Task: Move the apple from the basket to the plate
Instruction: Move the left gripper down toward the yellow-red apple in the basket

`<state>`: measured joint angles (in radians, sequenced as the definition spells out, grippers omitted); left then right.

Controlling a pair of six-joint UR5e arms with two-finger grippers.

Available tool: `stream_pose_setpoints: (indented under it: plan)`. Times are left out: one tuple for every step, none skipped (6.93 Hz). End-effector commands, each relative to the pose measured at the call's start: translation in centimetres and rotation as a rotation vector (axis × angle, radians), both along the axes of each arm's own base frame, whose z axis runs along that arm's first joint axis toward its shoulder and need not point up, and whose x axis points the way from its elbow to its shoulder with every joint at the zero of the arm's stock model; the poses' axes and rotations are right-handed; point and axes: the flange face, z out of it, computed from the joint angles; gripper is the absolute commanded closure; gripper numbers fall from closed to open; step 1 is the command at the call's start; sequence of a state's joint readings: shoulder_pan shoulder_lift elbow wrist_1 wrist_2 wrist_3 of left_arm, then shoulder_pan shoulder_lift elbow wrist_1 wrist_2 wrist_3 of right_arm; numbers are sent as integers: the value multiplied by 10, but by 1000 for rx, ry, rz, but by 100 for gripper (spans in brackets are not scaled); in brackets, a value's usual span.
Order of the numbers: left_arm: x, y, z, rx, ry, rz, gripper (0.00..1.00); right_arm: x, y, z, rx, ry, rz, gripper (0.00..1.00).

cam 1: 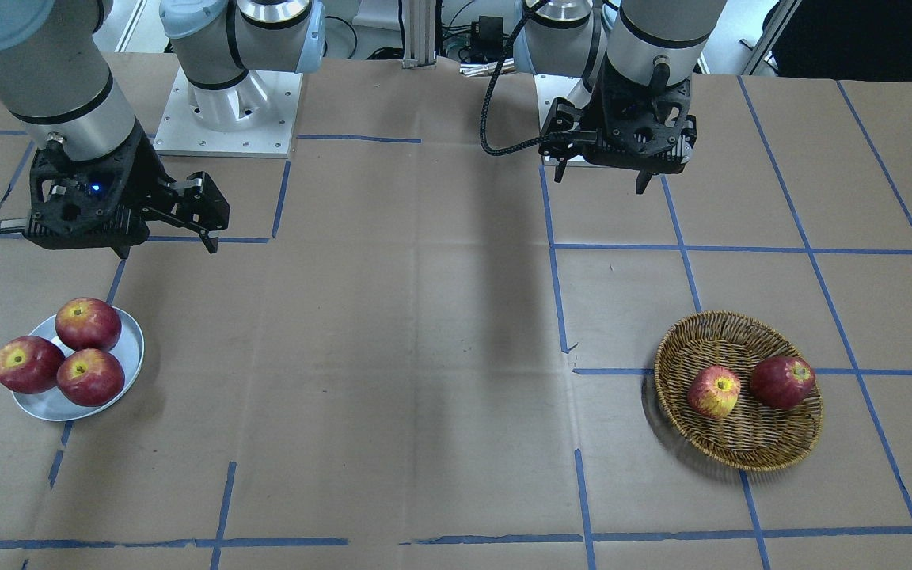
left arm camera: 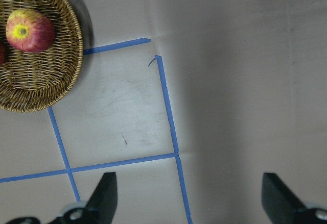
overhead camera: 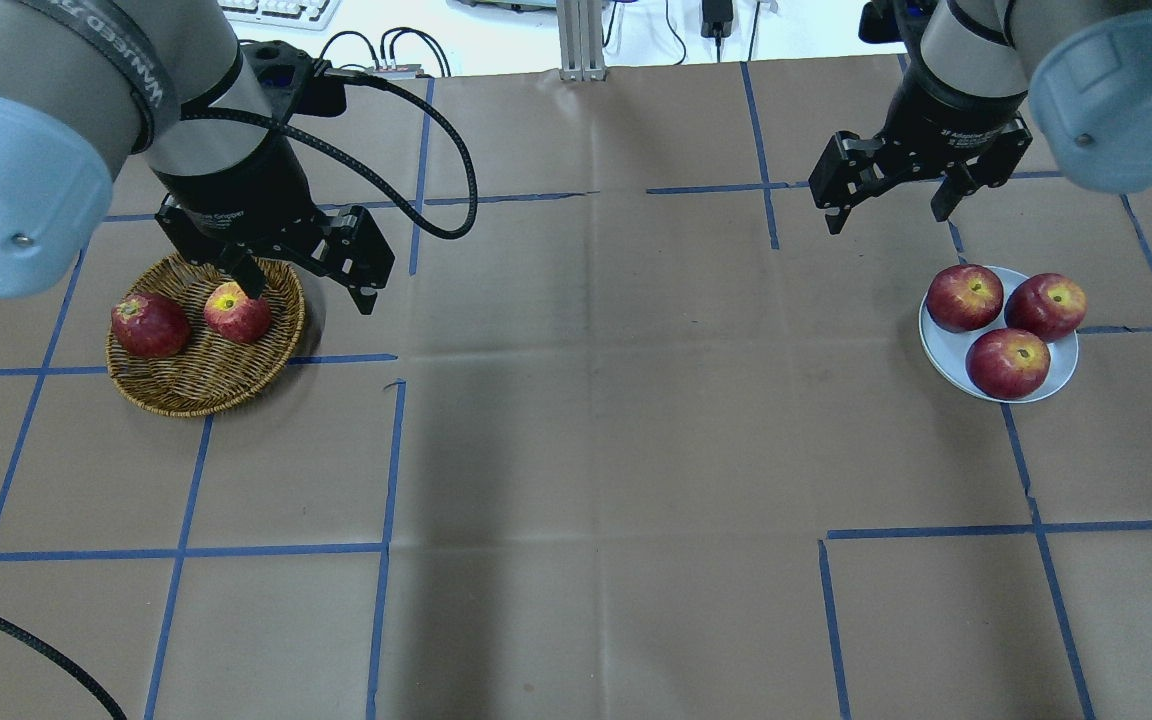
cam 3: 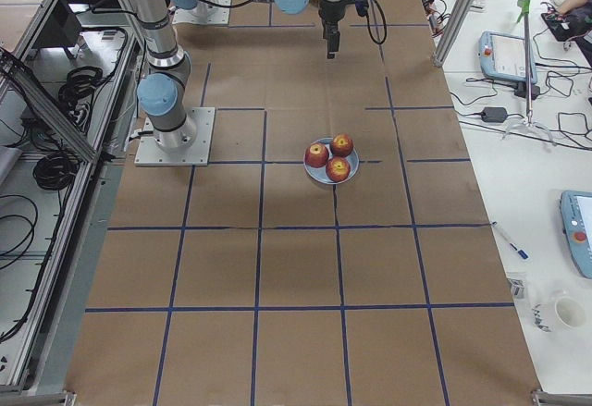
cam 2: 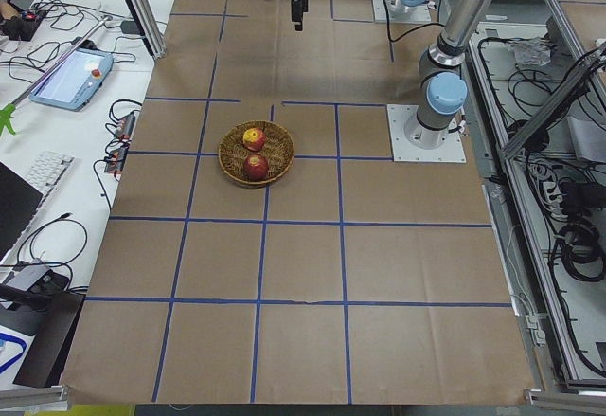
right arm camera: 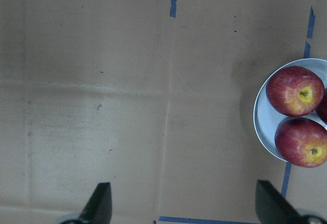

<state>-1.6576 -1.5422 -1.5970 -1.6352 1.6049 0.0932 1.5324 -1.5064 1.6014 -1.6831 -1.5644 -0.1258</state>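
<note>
Nothing of the transfer is done yet. The apple (overhead camera: 237, 311) sits in the basket (overhead camera: 206, 395) on the left half of the bench, just beside one dark red apple (overhead camera: 149, 325), and nothing grips it.

Your left gripper (overhead camera: 308, 295) hangs above the bench with its jaws spread wide and empty. In its wrist view the basket sits off in a corner, so the claw is offset from the fruit, toward the robot's edge and the bench's middle.

On the right half, the plate (overhead camera: 946, 345) already carries three red apples (overhead camera: 1007, 362), with only slivers of bare pale blue showing. The right gripper (overhead camera: 884, 220) hovers near it on the robot's side, also spread and holding nothing.

By the look of it the whole job is ahead of you:
- centre a claw over the pale apple
- come down and close on it
- lift it clear of the wicker rim
- carry it across the bench
- find it room on a crowded plate
</note>
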Motion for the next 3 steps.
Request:
stream_pose_setpoints:
  plan:
    - [4,-3,-3,4,0,-9,1,0,0,0,-1,-1,0,0]
    - [11,-11,-5,-8,6,-57,1,0,0,0,-1,-1,0,0]
    - [39,-25,-17,7,9,-56,1,0,0,0,-1,-1,0,0]
